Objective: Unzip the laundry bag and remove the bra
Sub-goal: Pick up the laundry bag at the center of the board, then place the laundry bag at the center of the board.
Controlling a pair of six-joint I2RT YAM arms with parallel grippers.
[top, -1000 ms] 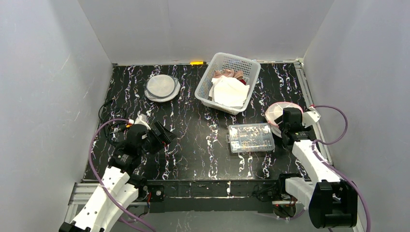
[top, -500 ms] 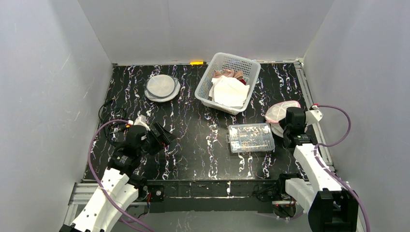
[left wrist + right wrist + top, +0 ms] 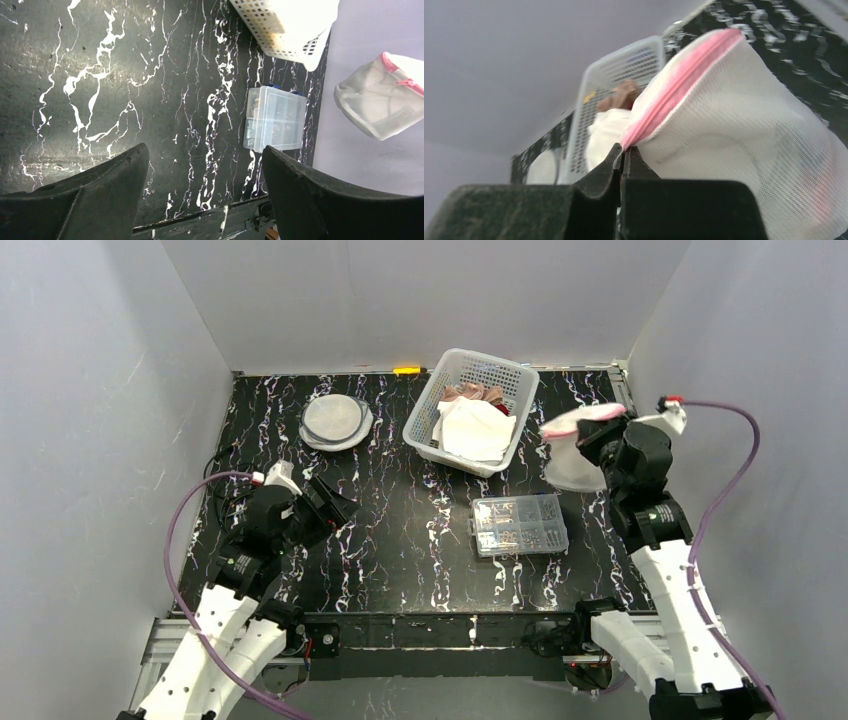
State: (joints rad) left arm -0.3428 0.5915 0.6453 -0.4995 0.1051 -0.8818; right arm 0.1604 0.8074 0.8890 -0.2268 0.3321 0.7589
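A white mesh laundry bag [image 3: 572, 462] with a pink zipper [image 3: 684, 80] hangs in the air at the right side, above the table. My right gripper [image 3: 592, 437] is shut on the bag's edge at the end of the zipper [image 3: 625, 147]. The bag [image 3: 382, 97] also shows in the left wrist view at upper right, with something pale inside. The bra itself is hidden. My left gripper [image 3: 335, 510] stands open over the left part of the table, its fingers [image 3: 107, 192] wide apart with nothing between them.
A white basket [image 3: 452, 375] with cloths stands at the back centre. A clear plastic box [image 3: 518, 524] of small parts lies right of centre. A round grey mesh bag [image 3: 336, 421] lies at the back left. Grey walls close in on both sides.
My right gripper shut on the laundry bag's edge and lifted it off the table toward the back. The left gripper shifted slightly and stayed open.
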